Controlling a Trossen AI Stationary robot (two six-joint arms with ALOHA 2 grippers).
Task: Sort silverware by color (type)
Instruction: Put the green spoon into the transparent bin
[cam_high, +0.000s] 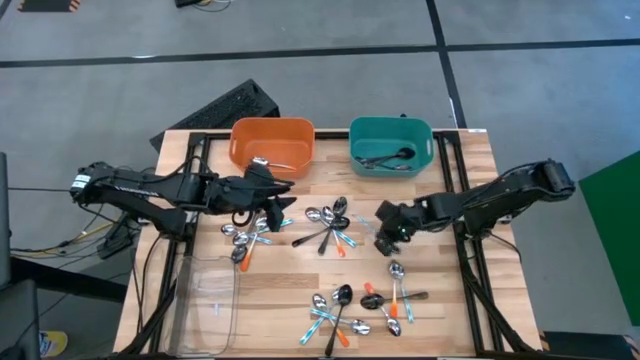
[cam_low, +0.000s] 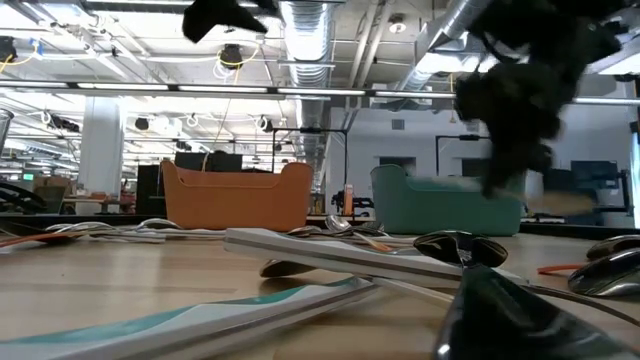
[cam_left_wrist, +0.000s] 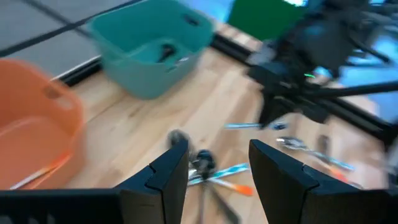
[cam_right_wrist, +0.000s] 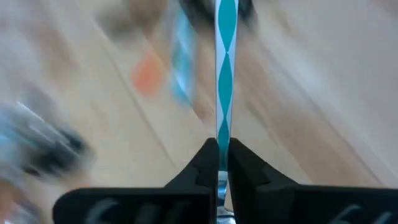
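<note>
A: Two claws active. Where is the light-blue spoon (cam_right_wrist: 224, 74)?

B: Clamped in the right claw (cam_high: 388, 236), handle axis running straight out from the tips. Teal bin (cam_high: 391, 147) lies toward 12 o'clock.

A: Left claw (cam_high: 280, 196)?

B: Open, empty, beside the orange bin (cam_high: 271, 145).

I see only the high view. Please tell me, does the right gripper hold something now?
Observer: Yes. The right gripper is shut on a spoon's teal-and-white striped handle.
Operator: And the left gripper, is it empty?
Observer: The left gripper is open, nothing between its fingers.
Operator: What is in the orange bin?
Observer: The left wrist view shows an orange-handled spoon lying inside the orange bin.
</note>
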